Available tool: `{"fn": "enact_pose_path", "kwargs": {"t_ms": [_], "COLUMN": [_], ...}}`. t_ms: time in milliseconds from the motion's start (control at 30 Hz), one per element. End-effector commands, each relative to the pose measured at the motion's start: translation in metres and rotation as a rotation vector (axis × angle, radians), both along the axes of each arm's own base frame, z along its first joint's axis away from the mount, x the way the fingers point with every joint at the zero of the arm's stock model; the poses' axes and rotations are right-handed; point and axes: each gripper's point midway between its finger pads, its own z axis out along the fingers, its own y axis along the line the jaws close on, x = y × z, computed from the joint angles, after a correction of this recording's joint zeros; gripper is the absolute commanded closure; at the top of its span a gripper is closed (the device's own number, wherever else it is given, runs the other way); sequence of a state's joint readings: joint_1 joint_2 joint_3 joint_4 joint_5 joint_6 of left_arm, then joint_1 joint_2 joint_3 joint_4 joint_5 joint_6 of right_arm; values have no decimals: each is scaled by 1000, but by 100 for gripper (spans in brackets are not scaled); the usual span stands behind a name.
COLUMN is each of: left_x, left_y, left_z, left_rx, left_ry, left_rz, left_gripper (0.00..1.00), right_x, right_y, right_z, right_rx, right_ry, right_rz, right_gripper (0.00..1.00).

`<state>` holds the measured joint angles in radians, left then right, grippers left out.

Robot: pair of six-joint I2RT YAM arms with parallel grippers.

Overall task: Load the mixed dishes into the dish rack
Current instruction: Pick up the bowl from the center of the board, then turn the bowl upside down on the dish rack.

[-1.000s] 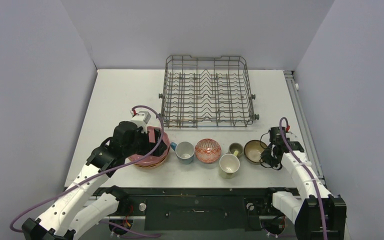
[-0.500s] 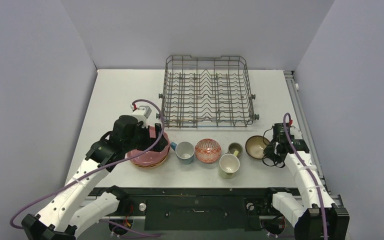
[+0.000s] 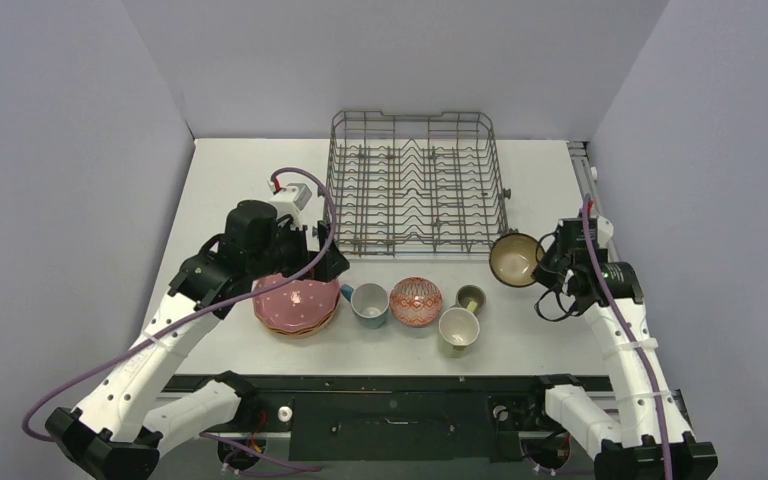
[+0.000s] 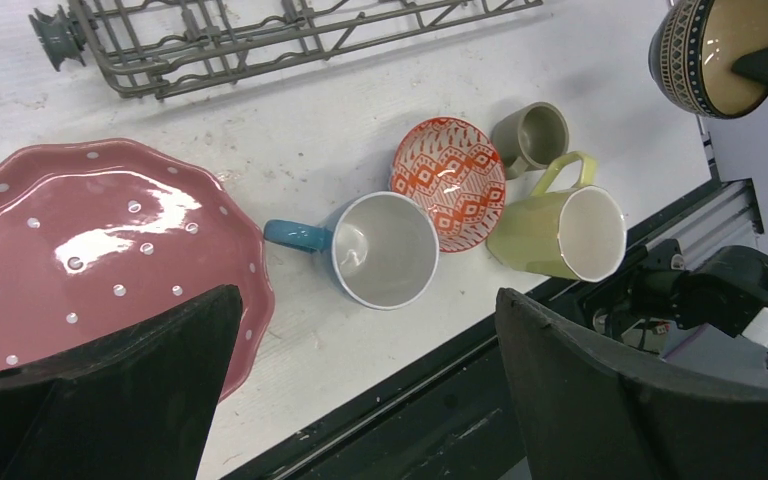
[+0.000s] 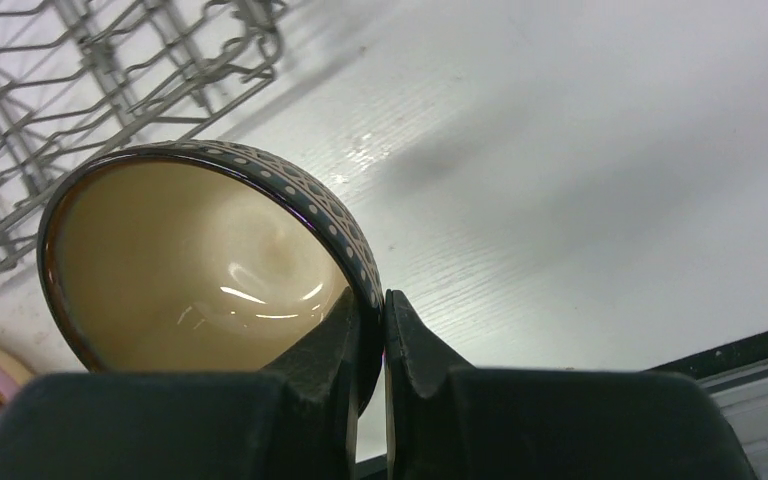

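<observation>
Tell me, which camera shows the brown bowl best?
The right wrist view. The brown bowl is close there, its tan inside and dotted rim clear, pinched by the jaws of the right gripper. The top view shows it small, tilted beside the dish rack. The left wrist view catches only part, top right.

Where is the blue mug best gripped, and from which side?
Probably grip the blue mug by its rim from above, one finger inside, at the near wall. It stands upright, mouth up; the pink plate and red patterned dish crowd its sides.
</observation>
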<state>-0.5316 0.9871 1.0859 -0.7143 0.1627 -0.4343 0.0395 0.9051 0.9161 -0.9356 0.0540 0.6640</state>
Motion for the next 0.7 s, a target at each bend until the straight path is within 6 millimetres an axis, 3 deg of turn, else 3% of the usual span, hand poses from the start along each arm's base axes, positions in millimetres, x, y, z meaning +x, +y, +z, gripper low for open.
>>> {"fn": "enact_pose_path", "kwargs": {"t_ms": [0, 67, 267, 667], "left_x": [1, 3, 8, 17], "left_y": [-19, -24, -29, -30], "left_z": [33, 37, 42, 43], "left_rx": [-100, -120, -143, -130], "left_ry": [-41, -36, -18, 22], "left_rz": [-54, -66, -43, 7], "left_gripper": [4, 4, 4, 2], "right_x": [29, 38, 51, 57], "right_y": [24, 43, 95, 160], "right_z": [51, 70, 88, 87], "right_rx": [-45, -45, -95, -137], "right_ry": [-117, -150, -184, -155], "right_rz": [130, 184, 313, 464], "right_gripper": [100, 100, 100, 100]}}
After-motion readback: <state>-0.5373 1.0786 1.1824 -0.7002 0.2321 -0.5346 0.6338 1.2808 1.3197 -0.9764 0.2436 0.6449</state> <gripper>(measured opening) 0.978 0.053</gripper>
